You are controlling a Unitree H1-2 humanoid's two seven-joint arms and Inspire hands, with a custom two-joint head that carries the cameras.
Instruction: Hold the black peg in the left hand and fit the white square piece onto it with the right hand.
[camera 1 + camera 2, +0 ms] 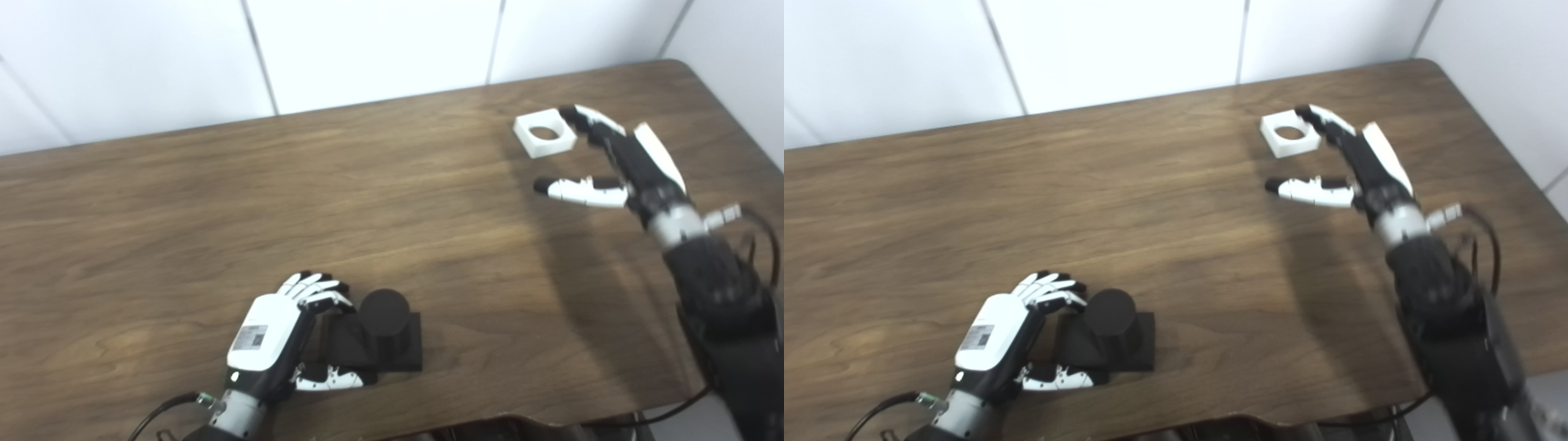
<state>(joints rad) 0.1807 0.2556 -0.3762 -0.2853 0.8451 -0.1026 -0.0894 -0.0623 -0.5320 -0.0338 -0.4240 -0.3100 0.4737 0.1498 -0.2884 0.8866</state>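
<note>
Black peg (384, 327): short cylinder on a square base, near front edge of desk (184, 202). Left hand (275, 337) beside it, fingers curled over the base's left side, thumb under the front edge; a firm hold cannot be confirmed.

White square piece (544, 132): flat on desk, far right, round hole facing up. Right hand (612, 165) spread wide, holding nothing, fingertips at the piece's right corner, thumb well short of it.

Handling note: likely best pinched across opposite sides, hole left unblocked.

Clearance: bare desk between both items; right edge and back wall near the piece.
</note>
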